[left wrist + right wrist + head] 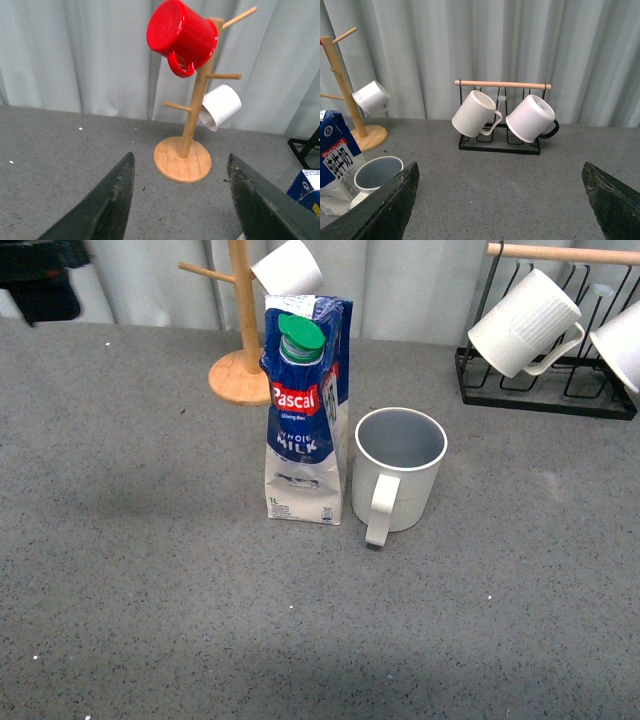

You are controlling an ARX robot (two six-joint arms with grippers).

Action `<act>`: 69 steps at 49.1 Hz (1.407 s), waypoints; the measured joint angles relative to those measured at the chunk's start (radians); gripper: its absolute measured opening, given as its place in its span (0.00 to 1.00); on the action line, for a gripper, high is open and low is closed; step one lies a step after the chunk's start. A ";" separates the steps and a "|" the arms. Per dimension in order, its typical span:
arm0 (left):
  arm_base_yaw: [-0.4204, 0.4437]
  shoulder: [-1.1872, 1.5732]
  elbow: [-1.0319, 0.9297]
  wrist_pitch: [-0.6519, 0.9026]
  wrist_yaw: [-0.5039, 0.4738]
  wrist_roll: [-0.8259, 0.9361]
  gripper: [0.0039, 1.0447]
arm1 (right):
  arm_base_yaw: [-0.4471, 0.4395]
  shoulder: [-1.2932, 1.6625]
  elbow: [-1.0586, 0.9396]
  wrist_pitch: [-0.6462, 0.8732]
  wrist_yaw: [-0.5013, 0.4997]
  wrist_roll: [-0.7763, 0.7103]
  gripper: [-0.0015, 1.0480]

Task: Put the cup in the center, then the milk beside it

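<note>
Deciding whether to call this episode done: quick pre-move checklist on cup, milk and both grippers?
1. Cup upright near the table's centre: ok.
2. Milk upright beside the cup, on its left in the front view: ok.
3. Carton and cup touching or apart: cannot tell.
4. Left gripper open, empty, facing the wooden mug tree: ok.
5. Right gripper open, empty, clear of the cup: ok.
6. Carton's green cap fully shut: cannot tell.

Front view looks down at the table (pixel 150 570), wrist views low, facing curtains — all share the wooden mug tree (pixel 243 330).
</note>
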 joint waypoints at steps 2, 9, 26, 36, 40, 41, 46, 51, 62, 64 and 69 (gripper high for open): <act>0.008 -0.029 -0.024 0.003 0.008 0.015 0.49 | 0.000 0.000 0.000 0.000 0.000 0.000 0.91; 0.047 -0.142 -0.137 -0.008 0.042 0.043 0.23 | 0.000 0.000 0.000 0.000 0.000 0.000 0.91; 0.098 -0.373 -0.280 -0.100 0.095 0.055 0.04 | 0.000 0.000 0.000 0.000 0.000 0.000 0.91; 0.179 -0.557 -0.348 -0.218 0.171 0.058 0.04 | 0.000 0.000 0.000 0.000 0.000 0.000 0.91; 0.183 -0.622 -0.364 -0.262 0.174 0.058 0.04 | 0.000 0.000 0.000 0.000 0.000 0.000 0.91; 0.183 -0.644 -0.369 -0.279 0.175 0.058 0.04 | 0.000 0.000 0.000 0.000 0.000 0.000 0.91; 0.184 -0.738 -0.387 -0.357 0.177 0.058 0.04 | 0.000 0.000 0.000 0.000 0.000 0.000 0.91; 0.184 -0.808 -0.397 -0.414 0.177 0.058 0.04 | 0.000 0.000 0.000 0.000 0.000 0.000 0.91; 0.184 -0.968 -0.400 -0.554 0.177 0.058 0.04 | 0.000 0.000 0.000 0.000 0.000 0.000 0.91; 0.184 -0.983 -0.401 -0.568 0.177 0.058 0.04 | 0.000 0.000 0.000 0.000 0.000 0.000 0.91; 0.184 -1.043 -0.401 -0.623 0.177 0.058 0.04 | 0.000 0.000 0.000 0.000 0.000 0.000 0.91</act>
